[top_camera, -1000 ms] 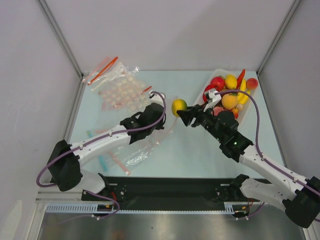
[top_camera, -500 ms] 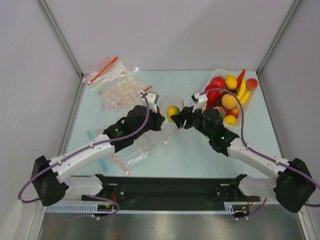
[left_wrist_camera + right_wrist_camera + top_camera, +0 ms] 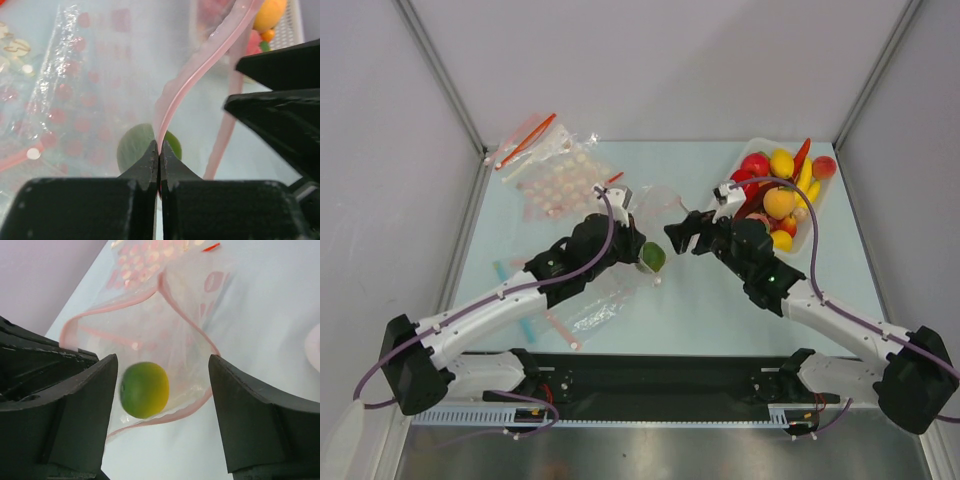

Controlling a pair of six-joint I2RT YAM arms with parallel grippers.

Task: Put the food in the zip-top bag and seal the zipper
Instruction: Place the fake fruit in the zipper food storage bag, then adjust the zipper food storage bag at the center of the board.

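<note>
**MANGO DROP INTO HELD-OPEN BAG**

Logged the left gripper (image 3: 159,150) pinched fully shut on the zipper (image 3: 200,60), lifting one lip of the zip-top bag (image 3: 605,300) off the tabletop (image 3: 720,300), a little left of centre. Found the right gripper (image 3: 160,365) spread wide over the mouth, gripping nothing. Spotted the mango (image 3: 144,390) just inside the mouth, between the two open fingers (image 3: 75,405) but apart from both. Blurred, so cannot tell whether falling or at rest. From above, placed it just beside the left gripper's tip, under clear film.

Judged as filling stage, early: one piece in, the other food (image 3: 779,203) heaped in the white tray (image 3: 820,205) at the far-right corner. Sealing not yet begun.

Next move, by estimate: draw the right gripper up and back toward the tray, pick another piece, return along the same line. Keep the left pinch firm and the lip raised; otherwise risk of a collapsed mouth.

Room: tight between the two grippers, nearly nose to nose over the mouth, with little margin for a sideways swing. Open tabletop along the near edge and right of centre, good for withdrawal. Noted dotted bags (image 3: 555,175) piled at the far-left corner, well apart from the work. Marked the enclosure wall (image 3: 900,120) close behind the tray; approach likely best from the near side.
</note>
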